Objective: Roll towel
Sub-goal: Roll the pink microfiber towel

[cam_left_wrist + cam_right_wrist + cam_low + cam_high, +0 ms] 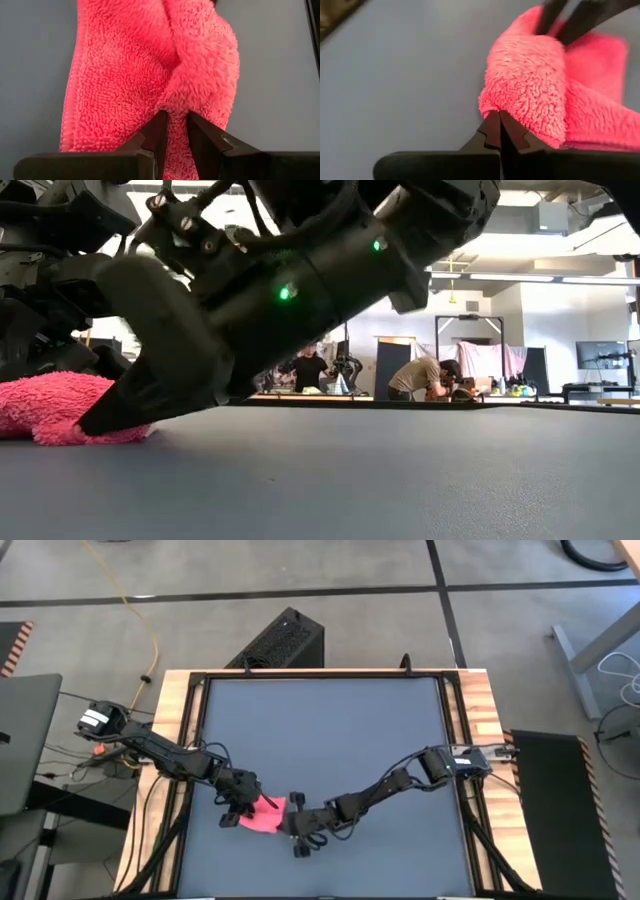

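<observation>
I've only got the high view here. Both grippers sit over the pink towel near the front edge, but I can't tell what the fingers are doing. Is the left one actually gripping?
Observer: Yes. In its wrist view the left gripper pinches a raised fold of the towel between its fingertips.
Operator: And the right one?
Observer: The right gripper is shut, tips together at the edge of the towel's bunched part; whether cloth is caught between them I cannot tell.
Operator: Is the towel flat?
Observer: No. The low view shows it heaped into a hump on the table.
</observation>
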